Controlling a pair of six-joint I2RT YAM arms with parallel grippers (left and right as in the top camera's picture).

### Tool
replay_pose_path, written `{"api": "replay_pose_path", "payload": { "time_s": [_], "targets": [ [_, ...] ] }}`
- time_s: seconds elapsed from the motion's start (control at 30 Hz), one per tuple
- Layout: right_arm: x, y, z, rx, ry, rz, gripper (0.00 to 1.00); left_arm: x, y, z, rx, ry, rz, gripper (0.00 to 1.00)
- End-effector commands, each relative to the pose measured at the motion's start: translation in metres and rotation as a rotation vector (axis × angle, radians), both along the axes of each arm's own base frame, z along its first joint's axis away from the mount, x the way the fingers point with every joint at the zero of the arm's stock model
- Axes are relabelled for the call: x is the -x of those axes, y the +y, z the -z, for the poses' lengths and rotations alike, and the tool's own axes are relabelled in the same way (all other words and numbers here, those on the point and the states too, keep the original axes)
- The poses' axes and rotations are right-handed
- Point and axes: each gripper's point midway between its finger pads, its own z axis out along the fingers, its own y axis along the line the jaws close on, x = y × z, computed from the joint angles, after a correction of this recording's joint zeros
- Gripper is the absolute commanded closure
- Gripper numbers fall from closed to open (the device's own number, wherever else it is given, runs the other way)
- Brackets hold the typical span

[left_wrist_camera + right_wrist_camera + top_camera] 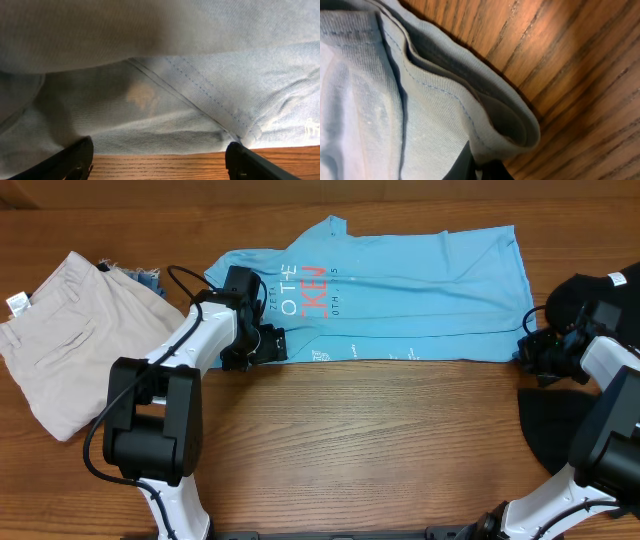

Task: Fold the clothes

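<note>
The light blue T-shirt (400, 290) is lying flat across the far middle of the wooden table (380, 440), lettering up. The left gripper (262, 346) is covering its near-left corner, with 2 fingers (75, 159) spread wide, gripping nothing, and the hem just ahead of them. The right gripper (527, 352) is sitting at the near-right corner. Its fingertips (462, 167), mostly cut off by the frame, are pinching the doubled hem. The black T-shirt (570, 292) is running off the right edge, partly under the right arm, its white neck label (617, 279) showing. Beige trousers (55, 350) are lying far left, overlapping some denim (148, 278).
</note>
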Motion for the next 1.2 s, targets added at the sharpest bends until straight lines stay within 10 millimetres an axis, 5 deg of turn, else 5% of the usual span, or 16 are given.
{"api": "replay_pose_path", "payload": {
  "time_s": [0.0,0.5,0.53,0.6,0.73,1.17],
  "targets": [
    [0.012,-0.004,0.014,0.017,0.054,-0.009,0.96,0.009,0.009,0.020,-0.013,0.073,-0.070,0.13],
    [0.016,-0.005,0.014,0.018,0.063,-0.026,0.96,0.027,0.027,0.020,-0.048,0.159,-0.140,0.64],
    [0.016,-0.005,0.014,0.017,0.064,-0.025,0.96,0.026,0.027,0.020,-0.050,0.159,-0.140,0.63],
    [0.019,-0.008,0.015,0.015,0.069,-0.019,0.96,0.027,0.027,0.020,-0.048,0.160,-0.143,0.33],
    [0.020,-0.011,0.014,0.021,0.066,-0.029,0.96,0.035,0.053,0.021,-0.176,0.190,-0.288,0.16],
    [0.018,-0.012,0.014,0.026,0.057,-0.028,0.96,0.006,0.056,0.022,-0.151,0.082,-0.411,0.32]
  ]
}}
